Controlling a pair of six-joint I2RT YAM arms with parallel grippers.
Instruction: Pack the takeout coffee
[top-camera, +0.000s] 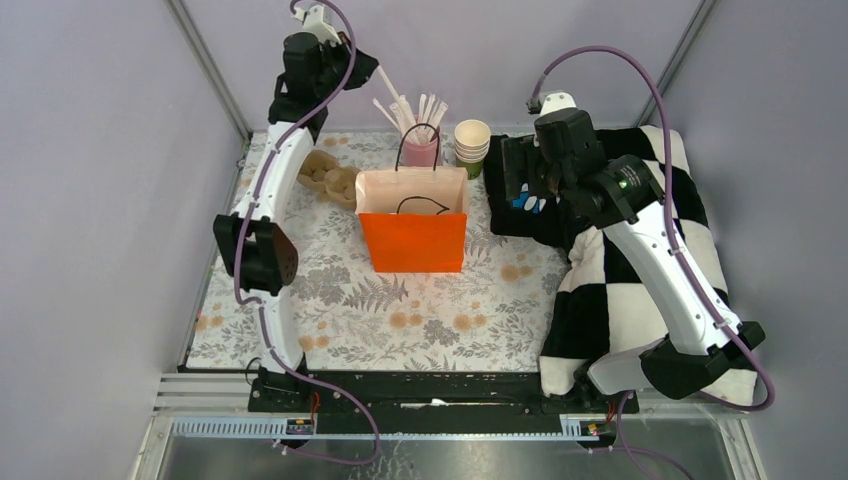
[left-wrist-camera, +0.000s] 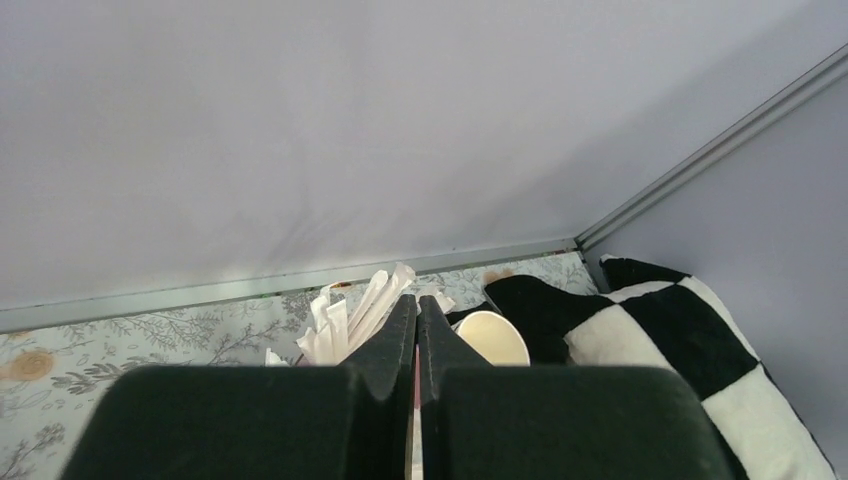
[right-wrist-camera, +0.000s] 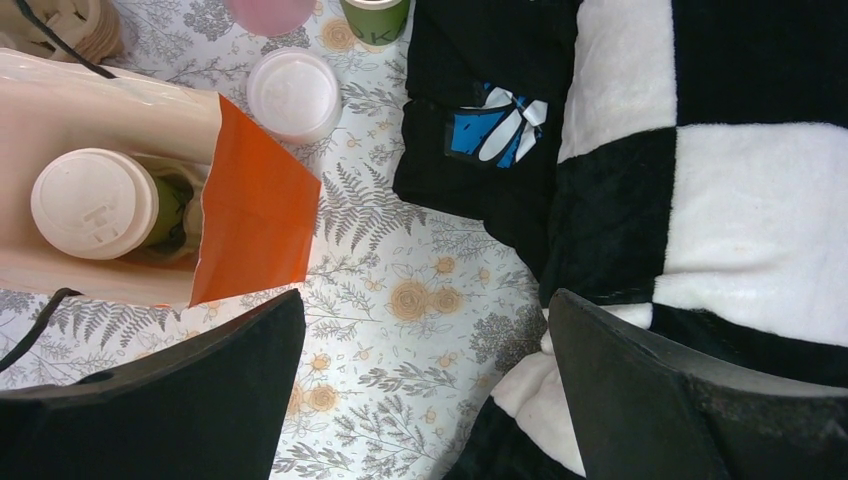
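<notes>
The takeout coffee (right-wrist-camera: 95, 203), a green-sided cup with its white lid on, stands upright inside the open orange bag (right-wrist-camera: 255, 220) (top-camera: 412, 225); the top view hides it. My right gripper (right-wrist-camera: 428, 300) (top-camera: 525, 190) is open and empty, hovering over the floral cloth between the bag and the cushion. My left gripper (left-wrist-camera: 417, 305) (top-camera: 365, 68) is raised high at the back left, above the pink cup of sticks (top-camera: 420, 150). Its jaws are closed on a thin white stick (top-camera: 390, 90).
A loose white lid (right-wrist-camera: 293, 93) lies behind the bag. The stack of green cups (top-camera: 472, 145) (left-wrist-camera: 493, 338) stands beside the pink cup. A brown cup carrier (top-camera: 328, 175) is left of the bag. A black-and-white checked cushion (top-camera: 650, 260) and a black cloth with a blue-white print fill the right.
</notes>
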